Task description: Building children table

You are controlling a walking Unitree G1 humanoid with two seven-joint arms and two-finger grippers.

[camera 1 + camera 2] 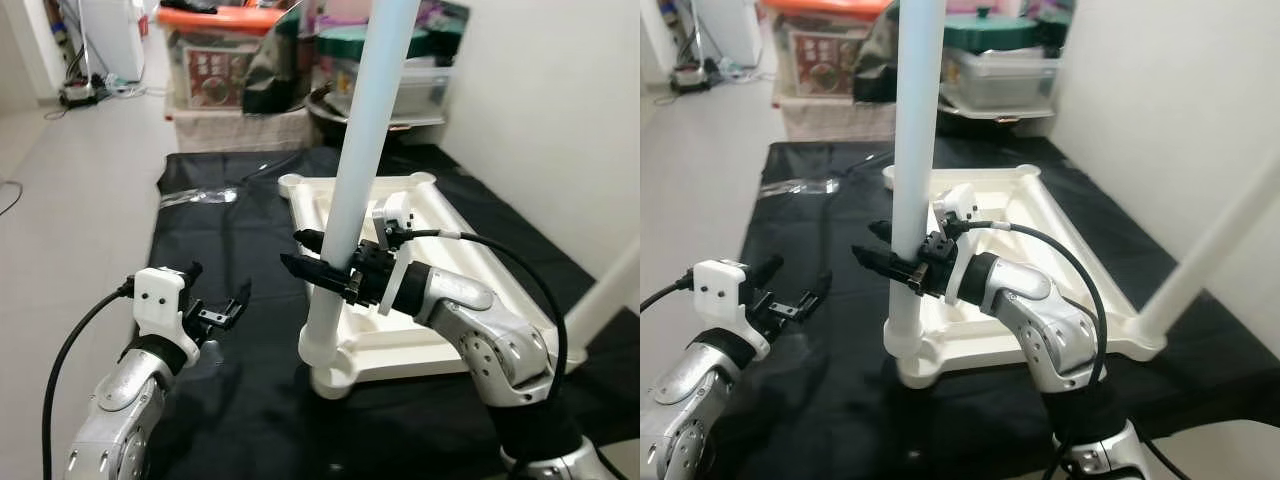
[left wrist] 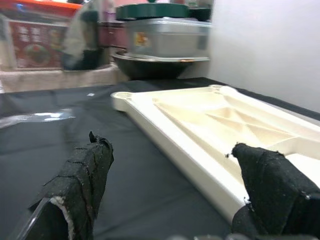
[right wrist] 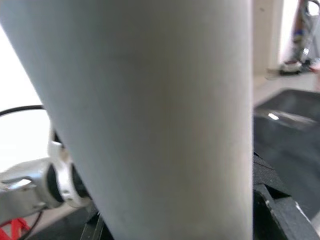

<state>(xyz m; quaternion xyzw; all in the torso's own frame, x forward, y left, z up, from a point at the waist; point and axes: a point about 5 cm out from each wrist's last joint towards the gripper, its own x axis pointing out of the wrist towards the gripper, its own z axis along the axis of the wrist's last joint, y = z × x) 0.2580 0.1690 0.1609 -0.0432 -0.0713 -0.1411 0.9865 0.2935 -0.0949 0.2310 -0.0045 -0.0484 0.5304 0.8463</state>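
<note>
**Table leg held just above the near corner, tabletop upside down**

Assembly looks partway through. The cream-white plastic children's tabletop (image 1: 440, 215) lies face down on the black cloth (image 1: 230, 260) spread over a work table, its ribbed underside showing. A long pale white tubular table leg (image 1: 352, 190) is held nearly upright just over the edge of the socket at the tabletop's near corner on the robot's left, tilted slightly away at the top. The right gripper (image 1: 322, 272) has its two black fingers closed around this leg a little above the socket; in the right wrist view the tube (image 3: 150, 115) fills the frame directly against the fingers. The leg is not yet pressed home.

A second white leg (image 1: 1215, 250) rises at a slant from the near corner on the robot's right, so only one leg appears to be in place. The two far corners, one of them a round empty socket (image 2: 121, 94), still lack legs, and after that the table would need turning upright.

The left gripper (image 1: 215, 305) hovers low over the cloth, well apart from the tabletop, fingers spread wide and holding nothing.

Storage boxes (image 1: 225, 60) and a grey lidded container (image 1: 995, 70) stand beyond the cloth's far edge.
</note>
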